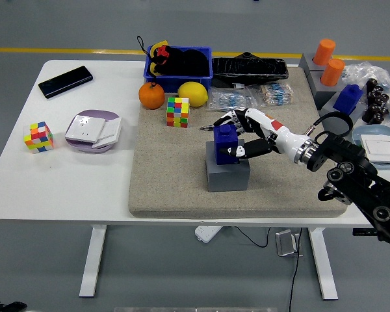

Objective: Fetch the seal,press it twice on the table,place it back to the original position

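- Blue blocky plastic seal (225, 138) sits atop the grey square block (227, 172) on the beige felt mat (175, 188).
- Your right hand (242, 135) has its fingers wrapped round the seal's sides.
- It looks light, rigid and smooth; hold its sides.

My right arm (351, 179) reaches in from the lower right, forearm angled up and left. My right hand (247, 135) has its white and black fingers (225, 117) curled in a grasp.

Grey floor (26, 260), yellow line (65, 50)
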Tool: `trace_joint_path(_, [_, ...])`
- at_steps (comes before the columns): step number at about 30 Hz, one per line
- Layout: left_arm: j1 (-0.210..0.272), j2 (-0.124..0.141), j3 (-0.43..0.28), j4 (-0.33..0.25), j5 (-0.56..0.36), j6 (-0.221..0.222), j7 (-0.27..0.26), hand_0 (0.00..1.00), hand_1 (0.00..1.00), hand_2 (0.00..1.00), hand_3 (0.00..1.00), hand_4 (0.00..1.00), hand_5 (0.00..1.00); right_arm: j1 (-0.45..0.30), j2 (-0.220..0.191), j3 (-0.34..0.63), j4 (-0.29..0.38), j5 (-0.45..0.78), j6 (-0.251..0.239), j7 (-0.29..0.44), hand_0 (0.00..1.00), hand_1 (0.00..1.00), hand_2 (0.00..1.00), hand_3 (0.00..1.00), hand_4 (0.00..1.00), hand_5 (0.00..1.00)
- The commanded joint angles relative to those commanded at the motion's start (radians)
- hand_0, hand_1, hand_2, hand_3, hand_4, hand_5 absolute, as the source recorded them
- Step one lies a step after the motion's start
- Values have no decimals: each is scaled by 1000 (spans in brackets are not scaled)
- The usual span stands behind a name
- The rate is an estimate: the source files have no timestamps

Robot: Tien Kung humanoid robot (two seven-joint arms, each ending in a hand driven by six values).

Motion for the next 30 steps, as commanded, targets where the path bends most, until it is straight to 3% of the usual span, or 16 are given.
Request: trace_joint_path(30, [-1, -3, 9, 1, -14, 0, -4, 722, 694, 681, 751, 692, 252, -10, -22, 20, 31, -1, 4, -6, 510, 369, 388, 423, 708, 2])
